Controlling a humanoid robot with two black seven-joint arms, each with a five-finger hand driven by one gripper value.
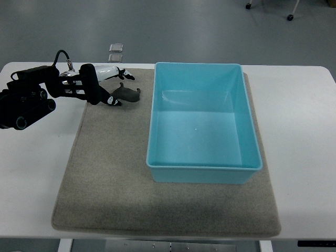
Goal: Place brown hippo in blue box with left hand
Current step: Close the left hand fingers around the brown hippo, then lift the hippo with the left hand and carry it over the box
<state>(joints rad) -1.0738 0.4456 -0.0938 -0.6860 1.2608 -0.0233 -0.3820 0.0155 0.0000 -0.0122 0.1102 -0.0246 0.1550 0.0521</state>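
The brown hippo (pixel 129 95) is a small dark figure lying on the grey mat (pixel 105 184), just left of the blue box's far left corner. The blue box (pixel 155 121) is a light blue rectangular bin, empty, standing on the mat's right half. My left hand (pixel 121 88) reaches in from the left at the mat's far left corner. Its fingers are spread, upper fingers (pixel 126 75) above the hippo and the thumb (pixel 113 101) touching its left end. It holds nothing that I can see. The right arm does not show.
The white table (pixel 299 131) carries the mat. Two small clear square objects (pixel 115 52) lie beyond the table's far edge. Chair castors (pixel 290 17) stand on the floor at the top right.
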